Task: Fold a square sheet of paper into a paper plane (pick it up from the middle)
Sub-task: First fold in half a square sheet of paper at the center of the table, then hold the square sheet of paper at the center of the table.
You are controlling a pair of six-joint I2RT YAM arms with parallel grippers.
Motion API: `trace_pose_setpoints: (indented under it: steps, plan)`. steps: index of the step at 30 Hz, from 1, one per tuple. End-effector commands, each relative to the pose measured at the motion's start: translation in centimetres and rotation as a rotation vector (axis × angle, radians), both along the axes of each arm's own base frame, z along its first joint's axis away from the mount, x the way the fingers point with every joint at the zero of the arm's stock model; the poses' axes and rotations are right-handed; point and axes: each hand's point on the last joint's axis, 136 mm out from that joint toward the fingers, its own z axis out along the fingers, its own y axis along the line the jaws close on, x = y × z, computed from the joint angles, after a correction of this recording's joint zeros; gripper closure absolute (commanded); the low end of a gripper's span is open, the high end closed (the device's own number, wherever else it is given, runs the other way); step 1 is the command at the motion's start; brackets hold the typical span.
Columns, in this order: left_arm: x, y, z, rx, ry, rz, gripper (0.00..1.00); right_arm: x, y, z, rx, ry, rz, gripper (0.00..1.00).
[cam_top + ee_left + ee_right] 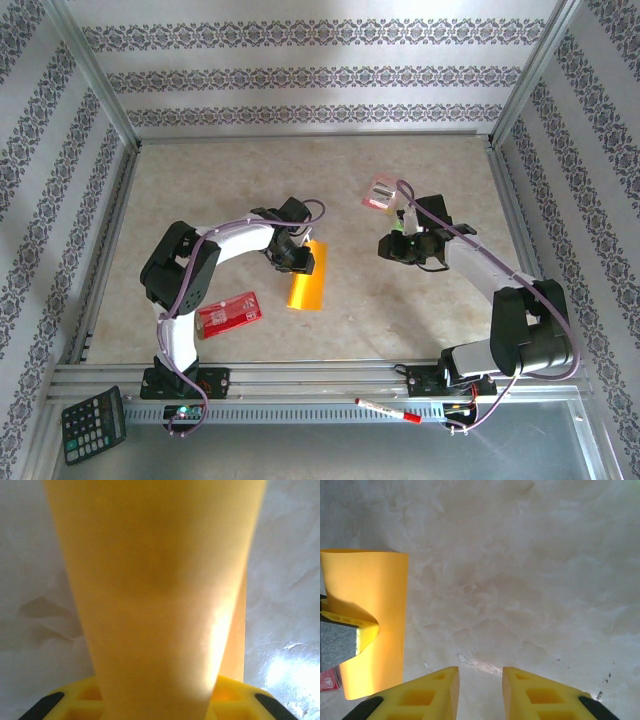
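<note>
Folded sheet of paper (305,287), long axis near-to-far, clamped in left fingers (342,642).
Right fingers (432,692): apart, empty, over bench (530,580); sheet lies to their left.

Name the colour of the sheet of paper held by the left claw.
Plain orange-yellow. The sheet of paper shows best in the right wrist view.

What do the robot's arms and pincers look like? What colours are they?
The left arm and the right arm are white tubes joined by chunky black joints, each with a thin purple cable looping along it. The right pincer has two yellow wedge-shaped fingers with little square pockets and black bases. The left pincer is yellow too, with a grey pad.
</note>
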Motion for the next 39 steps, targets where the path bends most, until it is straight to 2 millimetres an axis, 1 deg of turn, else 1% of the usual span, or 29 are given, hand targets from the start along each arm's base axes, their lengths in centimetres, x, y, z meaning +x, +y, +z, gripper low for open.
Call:
trace_pose_setpoints:
  steps: [1,6,23,39]
  plan:
    - [-4.8,4.9,-2.7,0.213,0.188,0.045,0.70,-0.6,-0.9,-0.2,-0.029,0.012,-0.004,0.71]
    - [-4.7,5.0,-2.9,0.230,0.187,0.032,0.68,-0.7,-1.0,-0.3,-0.033,0.014,-0.006,0.71]
    - [-4.4,5.9,-3.3,0.318,0.180,-0.041,0.64,-0.8,-0.9,-0.5,-0.024,0.020,-0.005,0.71]
    - [-4.5,5.8,-3.9,0.332,0.183,-0.036,0.65,-0.8,-0.9,-0.3,-0.022,0.015,-0.005,0.71]
